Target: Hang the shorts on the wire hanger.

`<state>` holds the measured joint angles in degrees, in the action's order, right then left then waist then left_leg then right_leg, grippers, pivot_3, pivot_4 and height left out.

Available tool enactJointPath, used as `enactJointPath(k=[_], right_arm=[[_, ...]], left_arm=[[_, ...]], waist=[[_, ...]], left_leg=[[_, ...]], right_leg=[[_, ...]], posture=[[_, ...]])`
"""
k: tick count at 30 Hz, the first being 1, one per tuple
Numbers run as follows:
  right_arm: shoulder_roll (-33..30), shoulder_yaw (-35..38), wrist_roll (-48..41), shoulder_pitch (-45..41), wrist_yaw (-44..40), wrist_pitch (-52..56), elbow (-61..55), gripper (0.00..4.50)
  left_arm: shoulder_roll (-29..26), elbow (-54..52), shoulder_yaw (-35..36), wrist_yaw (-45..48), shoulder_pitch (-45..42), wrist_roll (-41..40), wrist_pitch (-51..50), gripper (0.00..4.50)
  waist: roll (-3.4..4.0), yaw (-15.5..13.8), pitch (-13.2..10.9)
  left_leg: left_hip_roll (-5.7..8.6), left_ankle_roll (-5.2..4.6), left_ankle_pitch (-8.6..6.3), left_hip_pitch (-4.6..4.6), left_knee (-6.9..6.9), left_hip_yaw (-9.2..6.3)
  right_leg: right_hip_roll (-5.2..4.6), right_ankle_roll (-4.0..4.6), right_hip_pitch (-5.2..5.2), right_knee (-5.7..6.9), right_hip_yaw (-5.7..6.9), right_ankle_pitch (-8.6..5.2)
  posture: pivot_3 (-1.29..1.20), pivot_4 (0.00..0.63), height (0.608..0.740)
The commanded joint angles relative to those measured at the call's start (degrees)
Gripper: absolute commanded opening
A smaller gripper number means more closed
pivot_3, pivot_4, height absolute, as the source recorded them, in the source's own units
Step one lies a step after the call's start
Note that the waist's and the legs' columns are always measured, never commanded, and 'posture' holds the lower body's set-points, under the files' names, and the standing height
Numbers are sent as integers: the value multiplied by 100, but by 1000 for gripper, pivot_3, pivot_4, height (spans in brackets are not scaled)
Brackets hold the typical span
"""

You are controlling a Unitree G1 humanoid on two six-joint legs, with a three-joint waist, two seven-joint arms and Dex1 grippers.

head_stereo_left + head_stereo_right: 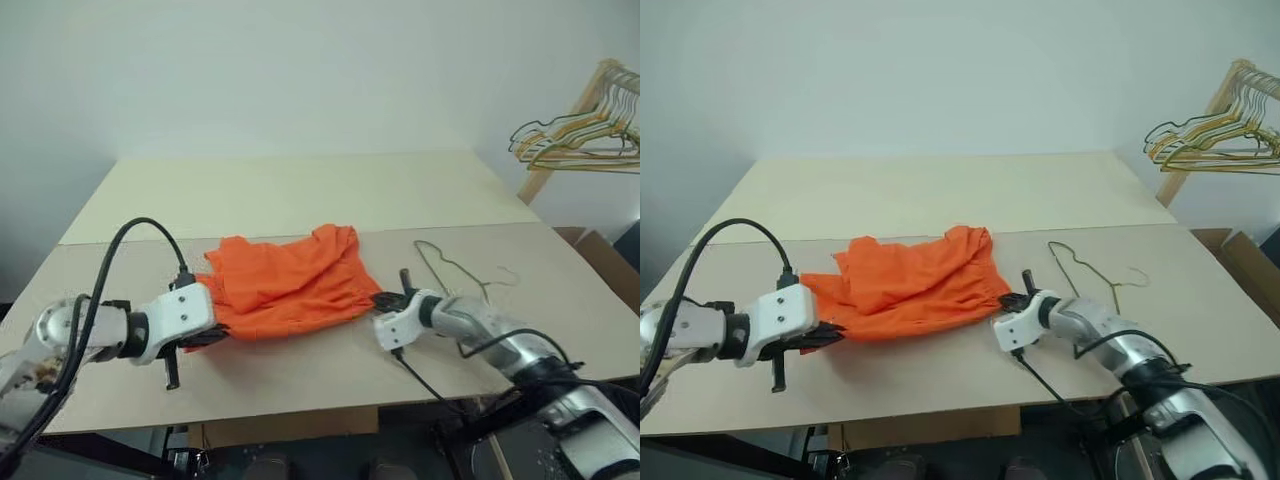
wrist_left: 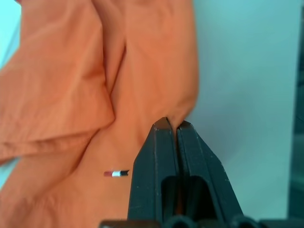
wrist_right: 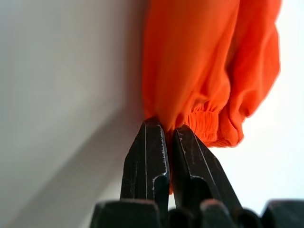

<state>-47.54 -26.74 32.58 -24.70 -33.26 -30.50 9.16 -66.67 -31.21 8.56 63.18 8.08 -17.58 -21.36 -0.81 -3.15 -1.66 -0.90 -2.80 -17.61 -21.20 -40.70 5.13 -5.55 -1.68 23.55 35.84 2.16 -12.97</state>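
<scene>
Right gripper [image 3: 168, 130] is clamped on the elastic waistband corner of the shorts [image 1: 290, 280], fingers pinched tight with orange fabric caught between the tips. It sits at the shorts' right edge, low over the table [image 1: 300, 195]. Left gripper [image 2: 172, 126] is likewise pinched on a fold at the opposite, left edge of the shorts; fabric bunches up right at the fingertips. A small striped tag [image 2: 116, 173] shows on the cloth beside the left fingers.

Shorts lie crumpled in the middle of the table, spanning between the two grippers, mostly resting on the surface.

Wire hanger [image 1: 460, 268] lies flat on the table just right of the shorts, behind the right arm, apart from the fabric. Hook end points toward the right.

Far right, off the table: a bunch of gold and green hangers [image 1: 580, 135] hanging on a wooden rack [image 1: 565, 130].
</scene>
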Motion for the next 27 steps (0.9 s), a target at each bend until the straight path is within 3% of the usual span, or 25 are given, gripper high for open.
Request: enactJointPath(k=[1, 7, 12, 15, 18, 20, 24, 26, 27], right_arm=[[-1019, 480, -1809, 356, -1203, -496, -915, 29], [-1876, 831, -3800, 638, -2501, -201, -1734, 29], [-930, 922, -4034, -358, -2528, 887, -1249, 29], [-165, 929, -3506, -1275, -2190, 1366, -436, 29], [598, 737, -2445, -2647, -1398, 1631, 1144, 29], [1148, 642, -1889, -3637, -635, 1816, 2440, 29], [2087, 599, -1079, -5441, 1711, 2234, 4882, 29], [2367, 928, -1039, -6286, 3655, 2205, 5738, 29], [2437, 1026, -1045, -6525, 4250, 2138, 6003, 29]], left_arm=[[-220, 466, 431, 479, 224, 449, 1171, 0], [-100, 908, 264, 636, -116, 425, 1760, 0], [272, 1298, -214, 334, -1258, 407, 1334, 0], [484, 1816, -576, 220, -2226, 637, 1066, 0], [1004, 2923, -1045, -249, -3834, 1131, 724, 0], [1588, 4329, -1383, -1112, -5278, 1828, 594, 0], [2537, 7728, -1755, -3905, -7966, 3095, 1025, 0], [2725, 9182, -1712, -5699, -9243, 3396, 1629, 0], [2776, 9632, -1700, -6205, -9622, 3461, 1848, 0]], waist=[[9, -12, -7], [18, 15, -16], [17, 73, -15], [17, 92, -15], [19, 89, -17], [18, 67, -16], [8, 84, -10], [8, 109, -10], [6, 117, -10]], left_leg=[[0, -2, -3, 3, 0, -1], [-11, -55, -33, 36, -1, 2], [-18, -51, -30, 69, 0, 9], [-14, -41, -25, 70, 0, 10], [1, 0, -1, 44, -1, 15], [7, 24, 15, 22, -6, 23], [9, 54, 38, -24, 4, 38], [11, 62, 42, -79, 10, 31], [13, 69, 46, -108, 32, 23]], right_leg=[[-1, 0, -4, -1, 1, -3], [-3, 22, -39, -1, 3, -8], [1, 32, -58, 5, 0, -11], [13, 15, -54, 21, -2, 11], [18, 18, -27, 27, -2, 13], [20, 20, -14, 29, 10, 14], [31, 33, 31, 50, 26, 31], [29, 33, 89, 53, 25, 30], [27, 33, 131, 41, 28, 30]], posture=[[162, 0, 740], [136, 0, 740], [100, 0, 740], [87, 0, 740], [83, 0, 740], [84, 0, 740], [100, 0, 740], [109, 0, 740], [115, 0, 740]])
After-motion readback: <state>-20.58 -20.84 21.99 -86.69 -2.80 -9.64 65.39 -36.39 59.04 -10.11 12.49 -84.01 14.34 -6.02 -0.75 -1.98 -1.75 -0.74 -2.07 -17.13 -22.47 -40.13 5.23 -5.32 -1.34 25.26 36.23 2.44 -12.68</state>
